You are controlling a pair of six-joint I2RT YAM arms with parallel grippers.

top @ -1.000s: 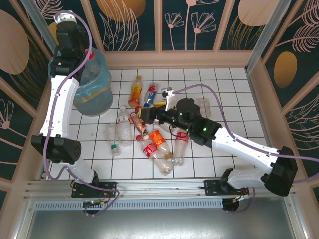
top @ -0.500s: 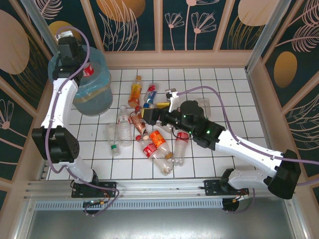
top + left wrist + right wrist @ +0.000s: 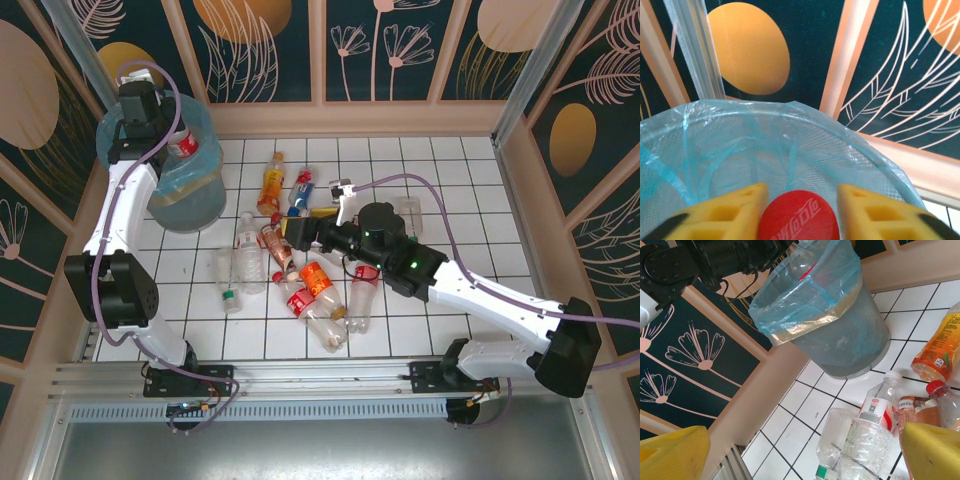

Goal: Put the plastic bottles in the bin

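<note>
- Left gripper over the bin in the table's far left corner: red-capped bottle between its jaws, gripped or loose I cannot tell.
- Right gripper gapes wide, empty, above the bottles in the middle.

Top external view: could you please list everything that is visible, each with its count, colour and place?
bin: one, grey with a light-blue bag, far left corner of the tiles.
bottle over the bin: one, clear with a red label, above the bin's mouth.
bottles on the tiles: about ten, clear with red, orange or blue labels, lying in a loose heap in the middle.
tiled floor: one, white, under everything.
wall panels: several, dark with pale plant drawings, around the floor.
left gripper: one, yellow fingers, over the bin, either side of the red-labelled bottle; grip unclear.
right gripper: one, yellow fingers, open, above the heap.
</note>
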